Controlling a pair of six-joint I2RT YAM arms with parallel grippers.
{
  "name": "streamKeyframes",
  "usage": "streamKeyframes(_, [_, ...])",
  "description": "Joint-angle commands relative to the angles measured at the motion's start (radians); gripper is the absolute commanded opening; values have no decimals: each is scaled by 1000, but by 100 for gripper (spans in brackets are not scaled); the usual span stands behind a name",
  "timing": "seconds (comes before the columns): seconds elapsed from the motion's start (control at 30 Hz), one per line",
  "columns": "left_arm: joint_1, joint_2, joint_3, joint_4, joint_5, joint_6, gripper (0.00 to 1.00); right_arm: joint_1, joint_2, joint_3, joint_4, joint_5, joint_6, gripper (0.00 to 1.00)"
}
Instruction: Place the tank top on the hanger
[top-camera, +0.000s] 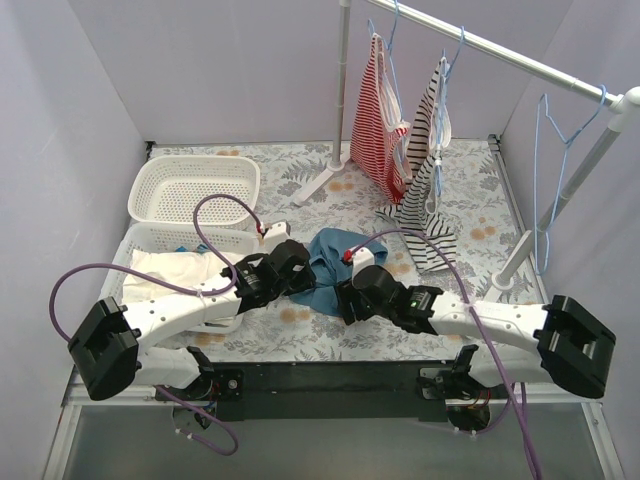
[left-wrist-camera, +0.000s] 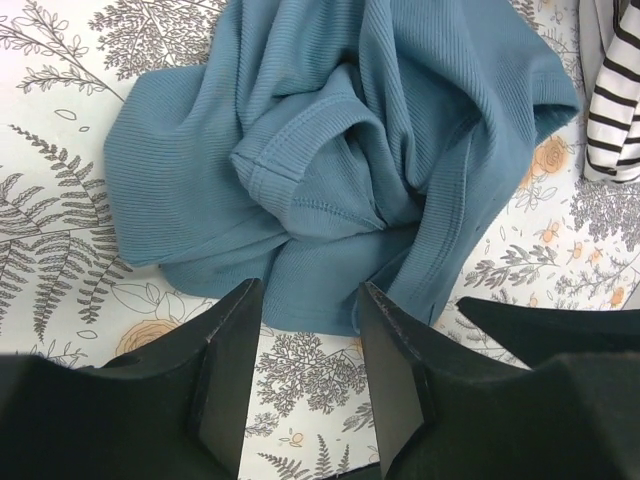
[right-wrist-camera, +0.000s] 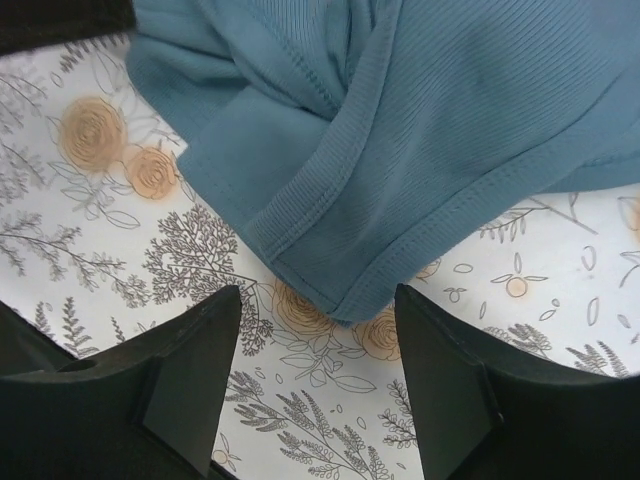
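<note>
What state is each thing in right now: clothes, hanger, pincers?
tank top: crumpled on the table, not gripped.
hanger: bare, hanging on the rail.
left pincer: open, at the tank top's edge.
right pincer: open, at its edge too.
red-striped top: hung on the rail.
black-striped top: hung on the rail.

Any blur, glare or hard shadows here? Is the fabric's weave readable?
Top external: soft, even light, no glare; the tank top is sharp but small. Left wrist: its ribbing is crisp, the near jaws dark and slightly soft. Right wrist: hem stitching sharp, jaws nearly featureless black, a faint shadow under the fabric.
</note>
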Motion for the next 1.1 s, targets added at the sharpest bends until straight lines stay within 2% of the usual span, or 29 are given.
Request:
streamKeyframes(0.0, [1, -25, -2, -14, -59, -28, 43, 16, 82, 48, 60, -3, -1, 72])
streamKeyframes(0.07, [1, -21, 0, -8, -57, -25, 43, 18, 132, 62, 57, 25, -1, 72])
streamKeyframes(0.17, [0, -4, 10, -3, -51, -8, 43, 16, 154, 97, -4, 110, 7, 62])
streamKeyframes(0.2, [1, -1, 15, -5, -50, 3, 43, 18, 144, 100, -17, 168, 13, 50])
streamKeyframes(0.27, [0, 4, 17, -2, -48, 11, 43, 18, 84, 123, -94, 215, 16, 32])
streamKeyframes(0.3, [0, 5, 20, -2, -48, 21, 42, 18, 56, 132, -128, 251, 21, 13])
streamKeyframes(0.37, [0, 5, 21, 5, -44, 34, 39, 18, -43, 152, -191, 284, 22, 2])
streamKeyframes(0.5, [1, 10, 34, 67, 33, 90, 28, 18, -182, 214, -324, 379, 22, 1])
streamKeyframes(0.7, [-25, 82, 70, 170, 170, 182, 25, 19, -269, 350, -507, 466, 42, 1])
streamKeyframes(0.83, [-60, 142, 95, 198, 179, 198, 34, 18, -306, 419, -582, 512, 33, 1])
streamKeyframes(0.87, [-66, 152, 102, 209, 177, 198, 42, 18, -306, 438, -592, 520, 29, 1])
streamKeyframes(0.9, [-80, 175, 104, 213, 167, 198, 45, 18, -306, 470, -604, 532, 24, 1])
streamKeyframes(0.97, [-91, 198, 113, 232, 161, 189, 49, 18, -308, 505, -629, 546, 10, 1])
streamKeyframes(1.07, [-105, 241, 127, 244, 119, 172, 50, 18, -309, 556, -638, 563, -19, 1])
